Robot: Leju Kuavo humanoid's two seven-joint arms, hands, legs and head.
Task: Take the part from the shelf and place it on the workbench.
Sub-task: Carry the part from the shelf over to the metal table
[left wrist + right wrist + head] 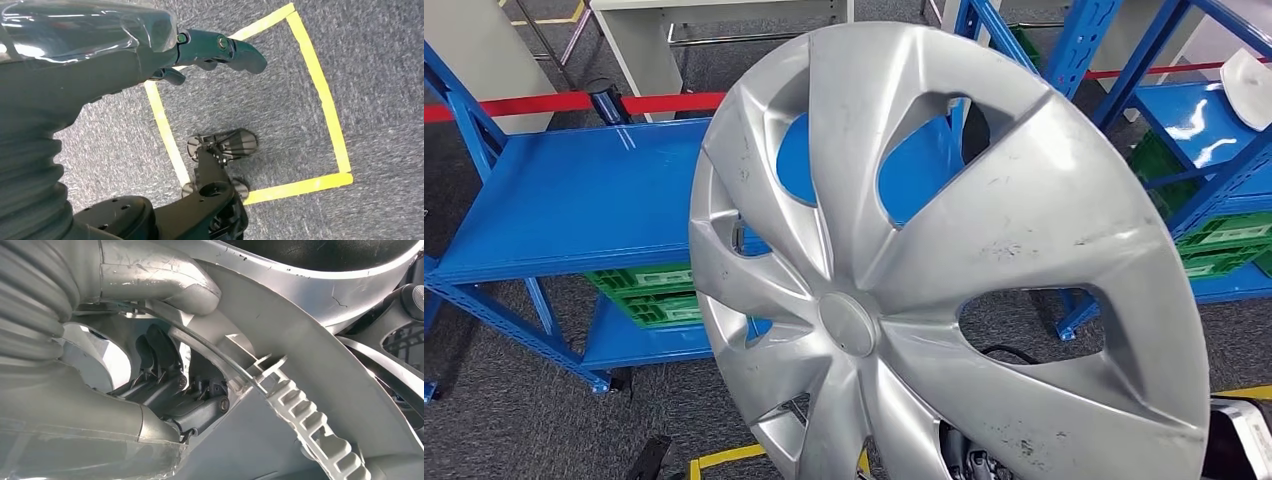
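A large silver hubcap [944, 260], scuffed and with several spokes, is held up tilted close in front of the head view and covers most of it. In the right wrist view my right hand [165, 375] grips the hubcap [310, 355] from its back side: the thumb lies over the inner rim and the dark fingers curl under it beside a ribbed clip. My left hand [210, 50] hangs over the grey carpet, its fingers loosely apart and holding nothing.
A blue metal shelf [574, 200] stands behind the hubcap with green crates [649, 295] on its lower level. To the right, another blue shelf carries a white part [1249, 85]. Red barrier tape [524, 103] and a white table [644, 40] lie beyond. Yellow tape [325, 100] marks the carpet.
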